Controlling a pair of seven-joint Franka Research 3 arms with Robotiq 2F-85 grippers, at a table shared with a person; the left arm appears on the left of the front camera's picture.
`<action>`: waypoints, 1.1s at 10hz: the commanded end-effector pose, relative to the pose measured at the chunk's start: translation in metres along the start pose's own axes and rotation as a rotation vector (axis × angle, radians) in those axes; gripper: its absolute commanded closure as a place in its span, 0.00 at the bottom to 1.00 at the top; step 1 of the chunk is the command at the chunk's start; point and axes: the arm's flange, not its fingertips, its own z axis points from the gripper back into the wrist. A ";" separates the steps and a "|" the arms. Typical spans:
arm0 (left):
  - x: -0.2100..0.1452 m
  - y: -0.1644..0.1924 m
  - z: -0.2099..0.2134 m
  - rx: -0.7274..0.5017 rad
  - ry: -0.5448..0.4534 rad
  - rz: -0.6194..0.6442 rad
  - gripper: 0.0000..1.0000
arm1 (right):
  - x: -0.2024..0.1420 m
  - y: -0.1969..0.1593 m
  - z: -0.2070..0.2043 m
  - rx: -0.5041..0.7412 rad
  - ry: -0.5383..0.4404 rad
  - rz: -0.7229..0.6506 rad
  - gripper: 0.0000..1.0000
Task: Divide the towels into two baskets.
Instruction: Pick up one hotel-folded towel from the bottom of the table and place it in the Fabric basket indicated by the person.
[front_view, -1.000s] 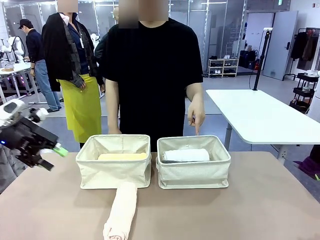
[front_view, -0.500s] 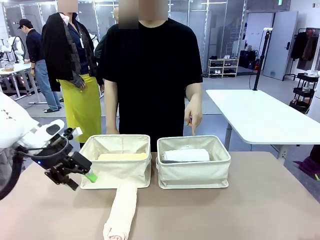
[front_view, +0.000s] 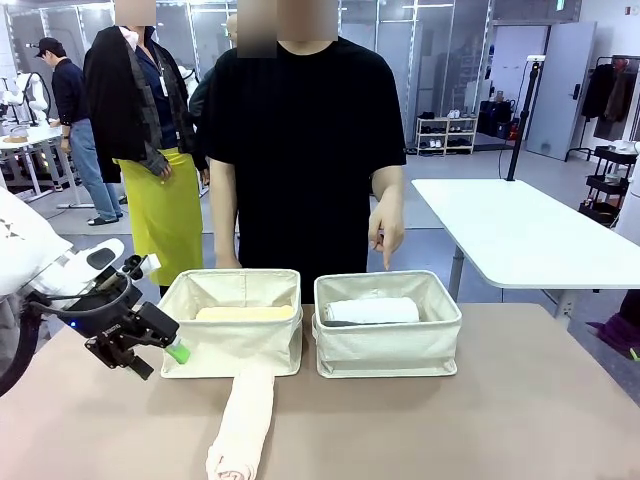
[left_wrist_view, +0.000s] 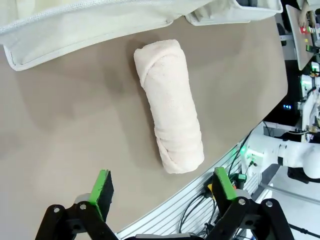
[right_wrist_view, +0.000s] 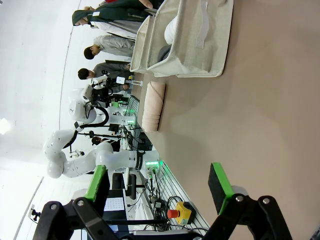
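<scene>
Left gripper (front_view: 150, 345) hangs open nr pink towel (front_view: 243, 420), w/ jaws wide; right gripper (right_wrist_view: 160, 192) open too. Next, I'd guess: drop over roll, pinch, lift to left basket (front_view: 230, 345).

front: across table at person | wrists: close over tabletop | shared: pink towel (left_wrist_view: 169, 107)

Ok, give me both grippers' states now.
Left gripper: open, holding nothing, above the table, left of the pink towel.
Right gripper: open, empty.
</scene>
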 end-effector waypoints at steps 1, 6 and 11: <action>-0.001 -0.003 0.001 0.025 -0.011 0.002 0.00 | -0.003 0.005 -0.003 -0.016 -0.001 -0.022 0.00; 0.000 -0.059 -0.086 0.124 0.084 -0.009 0.00 | -0.003 0.005 -0.003 -0.016 -0.001 -0.022 0.00; -0.016 -0.100 -0.125 0.389 -0.005 0.069 0.00 | -0.003 0.005 -0.003 -0.016 -0.001 -0.022 0.00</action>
